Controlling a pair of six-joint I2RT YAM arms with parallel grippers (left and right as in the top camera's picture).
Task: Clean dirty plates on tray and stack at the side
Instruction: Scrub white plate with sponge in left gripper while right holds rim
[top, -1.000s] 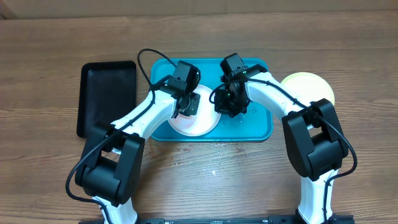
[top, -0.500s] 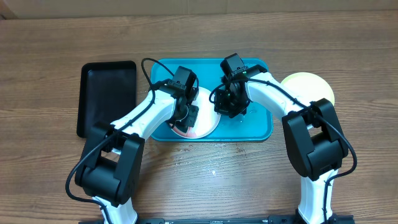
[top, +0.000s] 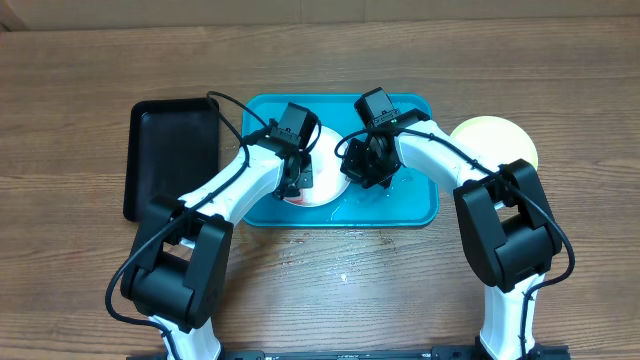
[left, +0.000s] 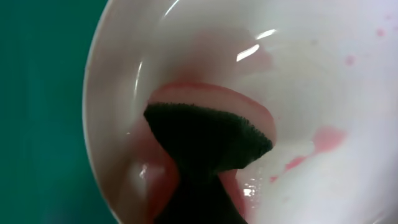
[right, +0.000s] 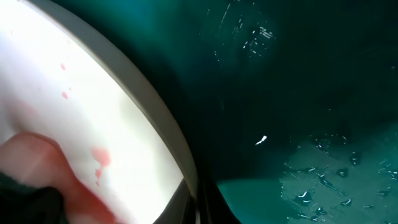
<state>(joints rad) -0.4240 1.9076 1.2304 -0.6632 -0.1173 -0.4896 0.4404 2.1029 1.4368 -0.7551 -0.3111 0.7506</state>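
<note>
Sponge (left: 205, 146) on smeared white plate (left: 323, 74), turquoise tray (top: 415, 205)

Up close, a white plate (left: 186, 43) filled nearly the whole view, its inside wet and shining. A dark sponge (left: 205, 137) with a pink edge was pressed against the plate's inner slope, pinched narrow toward the bottom. Pink-red smears (left: 326, 138) and a few small specks lay to its right. The turquoise tray (left: 37, 112) showed beyond the plate's left rim.
</note>
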